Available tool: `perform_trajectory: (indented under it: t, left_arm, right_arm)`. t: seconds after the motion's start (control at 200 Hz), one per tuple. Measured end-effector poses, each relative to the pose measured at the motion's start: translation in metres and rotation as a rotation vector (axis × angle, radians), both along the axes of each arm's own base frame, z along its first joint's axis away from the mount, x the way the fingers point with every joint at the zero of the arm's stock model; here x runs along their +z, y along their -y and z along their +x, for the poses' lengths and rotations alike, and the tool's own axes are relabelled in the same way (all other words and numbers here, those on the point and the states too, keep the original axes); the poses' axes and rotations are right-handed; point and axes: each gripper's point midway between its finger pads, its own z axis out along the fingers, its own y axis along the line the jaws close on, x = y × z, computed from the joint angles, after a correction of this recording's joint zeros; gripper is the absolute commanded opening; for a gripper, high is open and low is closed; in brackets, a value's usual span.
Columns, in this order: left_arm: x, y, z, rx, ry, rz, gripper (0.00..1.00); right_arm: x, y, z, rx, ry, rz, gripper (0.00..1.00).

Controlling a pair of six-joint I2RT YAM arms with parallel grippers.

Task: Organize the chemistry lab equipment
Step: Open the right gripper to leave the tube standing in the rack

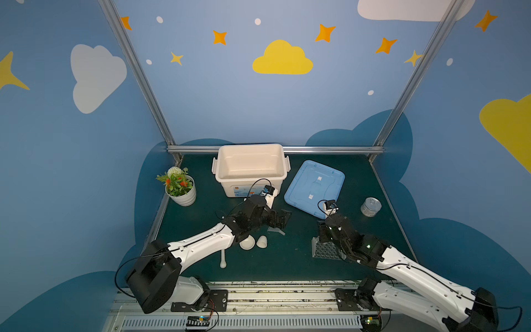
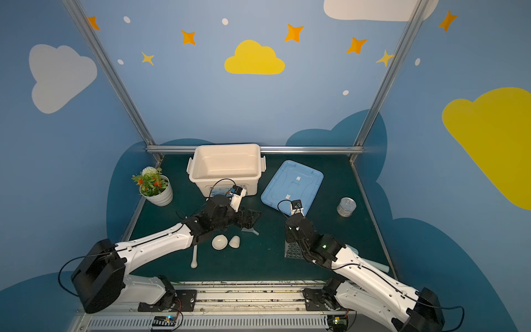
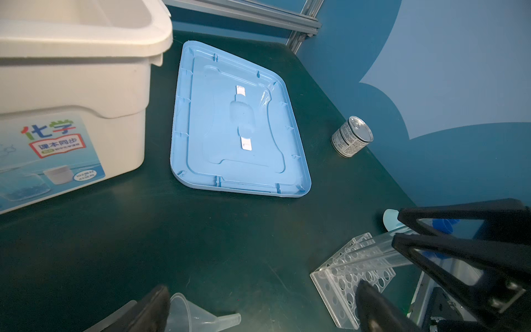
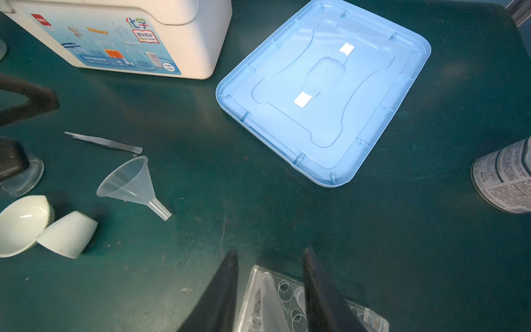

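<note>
The clear holed rack [image 1: 324, 250] [image 3: 344, 276] stands at the front right. A clear test tube [image 3: 370, 250] [image 4: 268, 301] leans into it. My right gripper [image 4: 270, 252] [image 1: 323, 232] straddles the tube, open, with gaps either side. My left gripper [image 3: 261, 287] [image 1: 283, 220] hangs open over the mat, its one finger beside the clear funnel [image 3: 195, 316] [image 4: 129, 184]. Metal tweezers [image 4: 106, 142] lie beyond the funnel. The white bowl [image 1: 247, 243], the cup [image 1: 262, 241] and the pestle [image 1: 223, 258] lie front left. The glass flask [image 4: 23, 178] is partly hidden by the left gripper.
An open white bin [image 1: 251, 146] stands at the back centre, with its blue lid [image 1: 314, 184] flat beside it. A tin can [image 1: 370, 206] stands at the right edge, and a potted plant [image 1: 181, 186] at the left. A pale blue scoop [image 2: 382, 266] lies under my right arm.
</note>
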Motion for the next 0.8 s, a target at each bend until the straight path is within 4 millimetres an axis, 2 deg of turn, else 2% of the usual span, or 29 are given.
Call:
perform_trajectory:
  t: [0.13,0.345,0.581,0.801]
  left_arm:
    - [0.0,0.0,0.0,0.002,0.0,0.001,1.0]
    - [-0.001,-0.003,0.001,0.017,0.004,0.009,1.0]
    - [0.0,-0.017,-0.002,0.057,0.016,0.027,1.0]
    - [0.01,-0.031,-0.004,0.103,0.041,0.037,1.0]
  right_arm:
    - [0.001,0.0,0.0,0.001,0.001,0.001,0.42]
    - [0.001,-0.001,0.0,0.007,0.002,0.0,0.5]
    - [0.009,-0.002,0.002,0.007,0.016,0.011,0.59]
    - [0.02,-0.002,0.005,0.008,0.032,0.037,0.6]
